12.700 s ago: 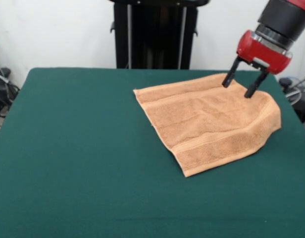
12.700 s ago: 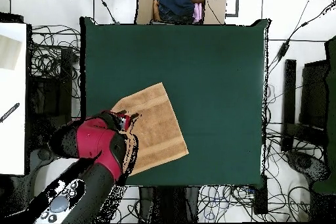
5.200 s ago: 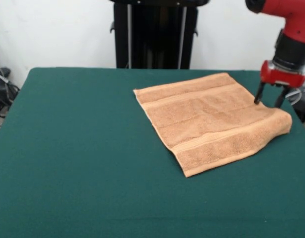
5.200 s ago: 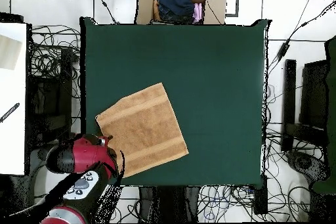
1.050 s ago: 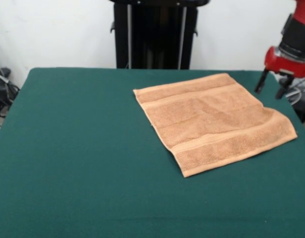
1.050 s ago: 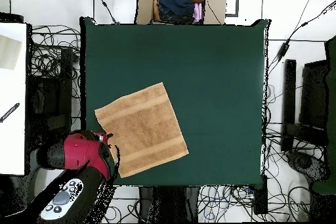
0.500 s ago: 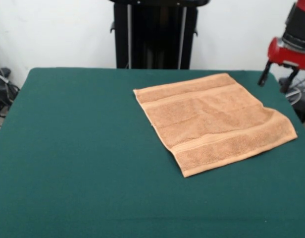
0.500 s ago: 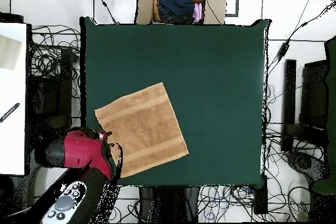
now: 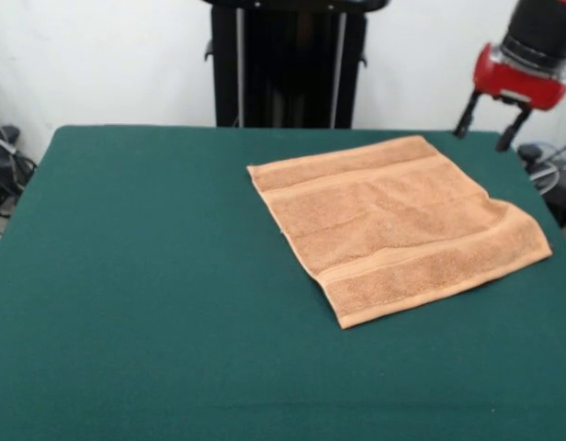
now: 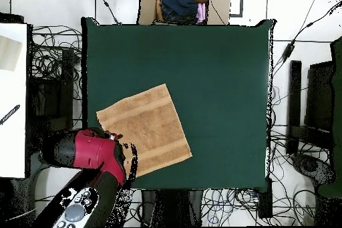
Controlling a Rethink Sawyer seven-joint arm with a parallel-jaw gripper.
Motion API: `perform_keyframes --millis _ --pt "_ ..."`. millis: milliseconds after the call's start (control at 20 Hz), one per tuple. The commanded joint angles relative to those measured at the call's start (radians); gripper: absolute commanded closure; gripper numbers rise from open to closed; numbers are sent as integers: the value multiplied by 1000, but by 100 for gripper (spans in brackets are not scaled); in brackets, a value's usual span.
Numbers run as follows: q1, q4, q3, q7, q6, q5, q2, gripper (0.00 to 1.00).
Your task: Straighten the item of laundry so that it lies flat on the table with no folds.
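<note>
Orange-tan terry hand towel (image 9: 393, 223) lies spread on the dark green table (image 9: 145, 276), right of centre in the front view, rotated so its corners point roughly up-right, right, down and left. Surface looks mostly flat; woven band stripes run near the upper-left edge and the lower-right edge. Slight ripple or raised spot at the right side near the right corner, where the edge shows a small notch-like bend. No layer doubled over that can be seen. In the overhead view the towel (image 10: 143, 131) sits in the lower left part of the table (image 10: 214, 71), close to the left and bottom edges, tilted.

Gripper (image 9: 485, 118) hangs at the upper right of the front view, above the table's far right corner, clear of the towel and touching nothing. Red wrist housing above, two black fingers (image 9: 466, 114) pointing down, spread apart with empty air between them, holding nothing. In the overhead view the red and black arm (image 10: 93, 153) covers the lower left table corner, overlapping the towel's lower left edge in the picture; fingers are not visible there.

Behind the table in the front view: black pedestal (image 9: 288, 60) against a white wall. Overhead view shows cables (image 10: 53, 58) on the floor around the table and a cardboard box with clothing (image 10: 180, 3) at the top edge.
</note>
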Motion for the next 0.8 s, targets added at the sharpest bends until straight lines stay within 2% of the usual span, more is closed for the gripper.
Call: perform_keyframes --millis 50,800 --pt "-27 -12 -1 165 127 -62 -31 0" --pt "-8 -39 -9 215 145 -68 -22 0"
